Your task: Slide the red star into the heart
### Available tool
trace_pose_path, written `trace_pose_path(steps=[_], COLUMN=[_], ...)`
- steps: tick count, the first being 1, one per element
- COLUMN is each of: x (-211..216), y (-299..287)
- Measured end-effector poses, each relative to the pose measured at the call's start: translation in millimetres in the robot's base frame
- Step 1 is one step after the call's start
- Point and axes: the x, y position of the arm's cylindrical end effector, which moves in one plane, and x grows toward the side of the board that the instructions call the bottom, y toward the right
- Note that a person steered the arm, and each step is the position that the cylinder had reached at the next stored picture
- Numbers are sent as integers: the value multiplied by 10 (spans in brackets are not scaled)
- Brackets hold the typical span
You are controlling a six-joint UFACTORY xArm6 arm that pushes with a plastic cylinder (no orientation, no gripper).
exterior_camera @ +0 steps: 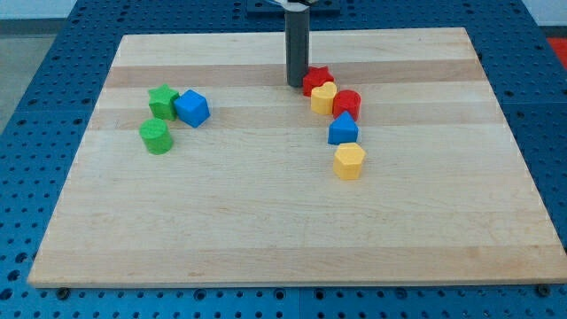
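I'm looking down on a pale wooden board point(266, 230), its planks running across the view with slightly darker grain bands near the view's top. Around it on every side I see a blue perforated surface point(35, 106), dotted with a regular grid of small holes. At the view's top right corner there's a lighter grey strip point(547, 11). The light is even and soft, with only faint sheen on the wood.
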Motion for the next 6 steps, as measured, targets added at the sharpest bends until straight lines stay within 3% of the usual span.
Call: trace_pose_path(steps=[2,6], x=[142,1849], y=[-312,-331])
